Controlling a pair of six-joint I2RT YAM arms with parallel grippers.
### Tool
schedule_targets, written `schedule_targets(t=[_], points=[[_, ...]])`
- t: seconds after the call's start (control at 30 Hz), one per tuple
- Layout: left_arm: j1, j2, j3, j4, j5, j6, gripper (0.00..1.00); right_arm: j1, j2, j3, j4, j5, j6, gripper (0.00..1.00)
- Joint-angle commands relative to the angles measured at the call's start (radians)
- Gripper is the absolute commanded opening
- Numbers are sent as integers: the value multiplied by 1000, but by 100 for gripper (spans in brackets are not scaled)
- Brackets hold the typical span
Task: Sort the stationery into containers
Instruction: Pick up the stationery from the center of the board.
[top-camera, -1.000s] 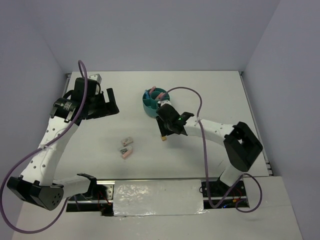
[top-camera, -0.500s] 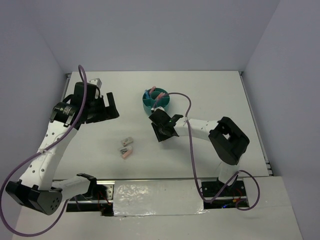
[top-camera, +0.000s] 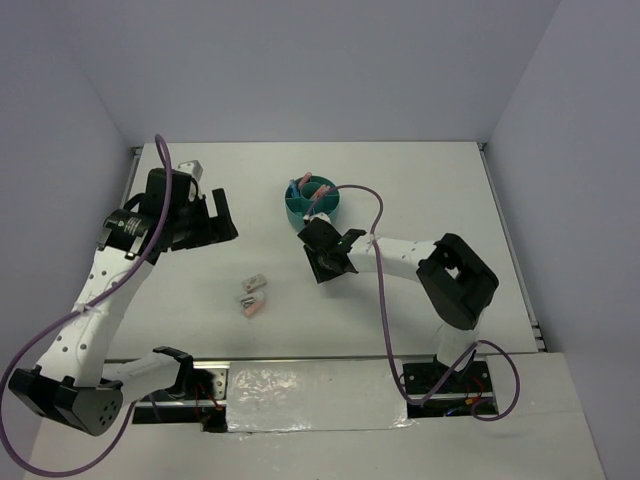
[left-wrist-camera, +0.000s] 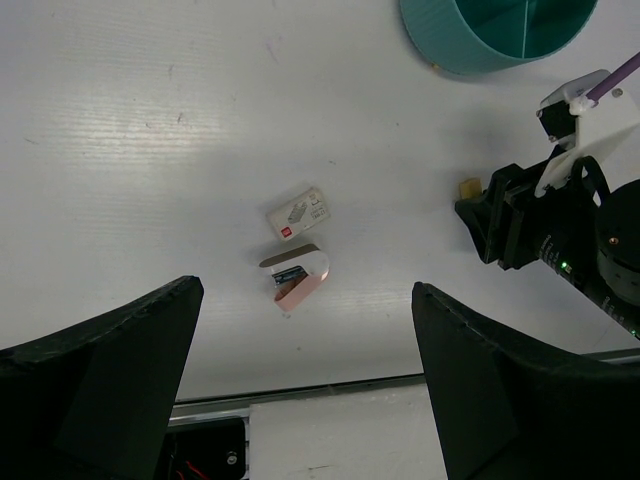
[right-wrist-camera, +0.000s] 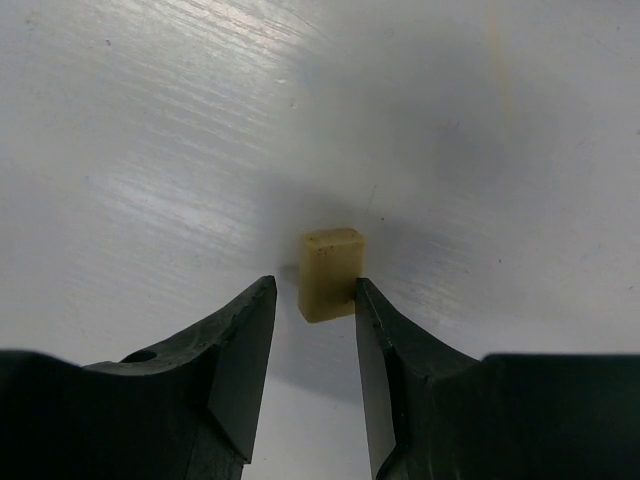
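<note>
A small tan block (right-wrist-camera: 330, 272) lies on the white table between the fingertips of my right gripper (right-wrist-camera: 315, 300). The right finger touches its side and the left finger stands a little apart, so the jaws are open. In the top view the right gripper (top-camera: 322, 262) sits low, just in front of the round teal tub (top-camera: 312, 203), which holds pink pieces (top-camera: 320, 190). My left gripper (top-camera: 205, 222) hovers wide open over the left of the table. Below it lie a grey-white block (left-wrist-camera: 300, 211) and a pink-white piece (left-wrist-camera: 297, 278).
The left wrist view also shows the tub's wall (left-wrist-camera: 480, 40), the tan block (left-wrist-camera: 467, 187) and the right arm's black wrist (left-wrist-camera: 540, 225). A metal rail (top-camera: 310, 385) runs along the near table edge. Grey walls close in the far side and both flanks.
The right arm swung left and down over the tan block, and its jaws narrowed around it. The left arm barely shifted.
</note>
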Motion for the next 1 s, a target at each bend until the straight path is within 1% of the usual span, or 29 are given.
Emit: schedule_targets(t=[0.0,0.3,0.53,0.7,0.73,0.8,0.87,0.9,0.93,0.97], points=[[5,-23,0,10,22,-5,99,3,31,31,-7,21,-6,45],[5,-36,-6,4,20,6,99,-8,52,26,6,-1,-20,43],[5,-43,-14,4,23,6,99,-9,35,43,-15,24,-20,35],[5,-51,-19,1,23,9,99,-26,-18,32,-24,27,-14,21],[5,-53,-19,-1,22,9,99,-34,-55,28,-21,21,-12,16],[5,-53,-12,-8,13,10,99,-90,-107,-1,0,0,-5,14],[5,-54,-5,-13,8,13,99,-165,-204,-49,52,-83,-17,14],[5,-56,-3,-13,5,15,99,-258,-239,-64,77,-135,-28,14],[6,-56,-2,-16,2,18,99,-308,-300,-77,106,-251,-44,14],[5,-57,-5,-15,0,18,99,-343,-320,-83,153,-286,-89,14]])
